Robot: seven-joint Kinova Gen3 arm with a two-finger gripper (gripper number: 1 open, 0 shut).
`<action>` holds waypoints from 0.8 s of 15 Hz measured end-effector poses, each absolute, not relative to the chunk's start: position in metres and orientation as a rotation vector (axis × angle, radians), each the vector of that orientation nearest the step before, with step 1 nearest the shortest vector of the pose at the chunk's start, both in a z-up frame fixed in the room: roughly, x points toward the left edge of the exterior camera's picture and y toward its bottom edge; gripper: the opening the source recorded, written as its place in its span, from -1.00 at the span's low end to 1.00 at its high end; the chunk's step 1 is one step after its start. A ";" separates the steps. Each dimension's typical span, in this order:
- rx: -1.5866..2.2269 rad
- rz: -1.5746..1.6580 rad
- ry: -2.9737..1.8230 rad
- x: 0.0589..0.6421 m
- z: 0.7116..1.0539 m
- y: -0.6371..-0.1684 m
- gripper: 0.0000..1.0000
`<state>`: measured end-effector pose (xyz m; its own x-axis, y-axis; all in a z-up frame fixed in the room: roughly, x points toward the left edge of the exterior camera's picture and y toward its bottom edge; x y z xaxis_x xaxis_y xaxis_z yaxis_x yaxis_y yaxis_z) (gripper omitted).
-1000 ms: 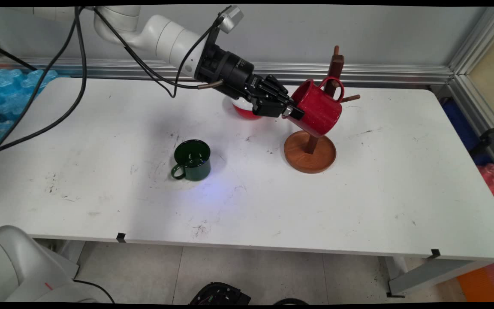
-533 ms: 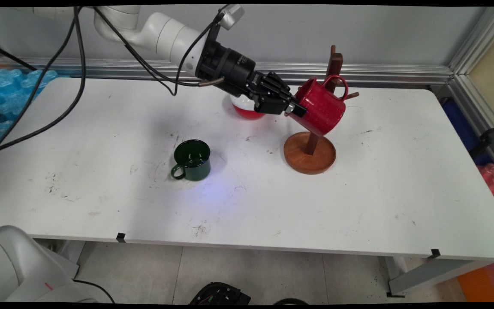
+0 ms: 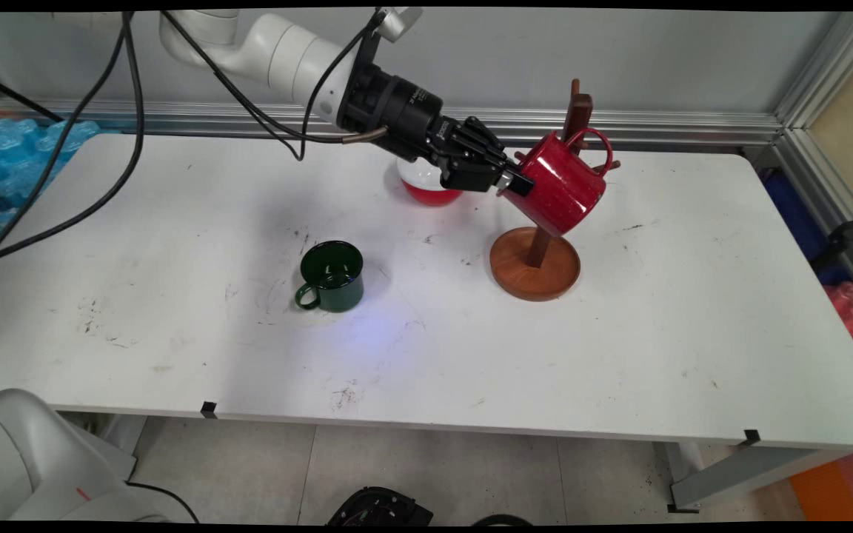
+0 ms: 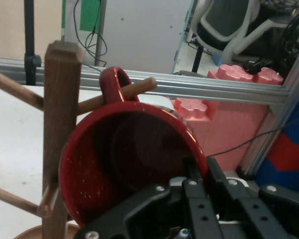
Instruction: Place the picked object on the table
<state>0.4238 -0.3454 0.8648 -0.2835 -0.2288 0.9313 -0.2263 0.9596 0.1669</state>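
Note:
My gripper (image 3: 513,183) is shut on the rim of a red speckled mug (image 3: 563,185), holding it tilted in the air beside a wooden mug tree (image 3: 535,255). In the hand view the red mug (image 4: 124,159) faces me mouth-on, one finger inside its rim, my gripper (image 4: 197,174) clamped at its lower right edge. The mug's handle (image 4: 114,82) sits at a right-hand peg (image 4: 139,88) of the tree's post (image 4: 60,124); whether the peg is inside the handle I cannot tell. A dark green mug (image 3: 332,275) stands upright on the table, well left of the tree.
A red and white bowl (image 3: 430,185) sits behind my gripper near the table's back. Black cables (image 3: 130,96) hang from the arm at the left. The tree's round base (image 3: 535,275) rests on the white table (image 3: 426,348).
My gripper has barely moved the red mug, keeping its handle at the right-hand peg.

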 end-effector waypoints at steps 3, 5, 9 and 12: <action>0.328 -0.005 -1.867 0.423 0.868 -0.343 -1.00; 0.325 -0.006 -1.864 0.422 0.870 -0.342 -1.00; 0.317 -0.008 -1.857 0.421 0.875 -0.340 -1.00; 0.310 -0.013 -1.852 0.419 0.880 -0.337 -1.00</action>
<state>0.4192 -0.3374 0.8796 -0.2669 -0.2186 0.9386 -0.2056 0.9644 0.1661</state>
